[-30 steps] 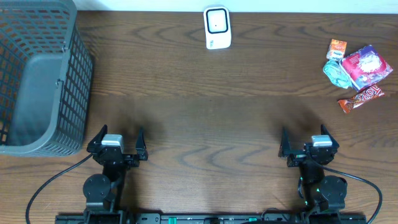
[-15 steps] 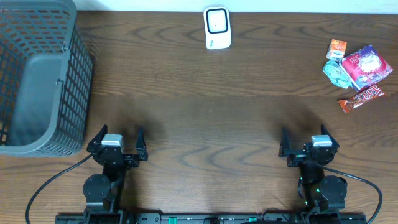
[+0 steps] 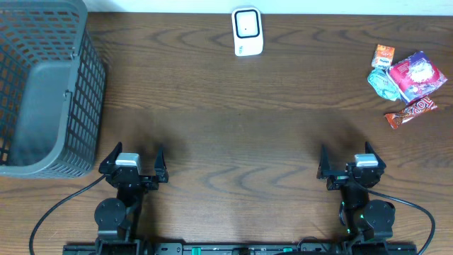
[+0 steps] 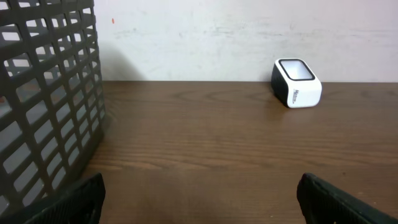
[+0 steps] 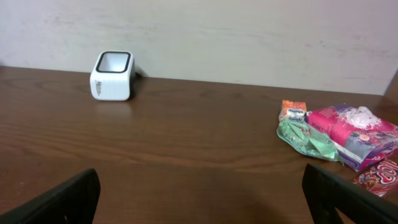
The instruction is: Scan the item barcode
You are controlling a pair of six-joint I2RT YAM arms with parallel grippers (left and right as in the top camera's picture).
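Observation:
The white barcode scanner [image 3: 248, 31] with a black-framed window stands at the table's far edge, also seen in the left wrist view [image 4: 296, 83] and the right wrist view [image 5: 112, 75]. The items are snack packets at the far right: a pink bag [image 3: 417, 76], a green packet [image 3: 383, 83], a small orange packet [image 3: 383, 55] and a red bar [image 3: 410, 111]. My left gripper [image 3: 136, 151] and right gripper [image 3: 345, 151] rest near the front edge, both open and empty, far from the scanner and the packets. Only bare wood lies between the left fingers [image 4: 81, 199] and between the right fingers [image 5: 68, 199].
A dark grey mesh basket [image 3: 88, 92] stands at the far left, and its wall [image 4: 43, 112] fills the left of the left wrist view. A pale wall runs behind the table. Bare wood stretches between the grippers and the scanner.

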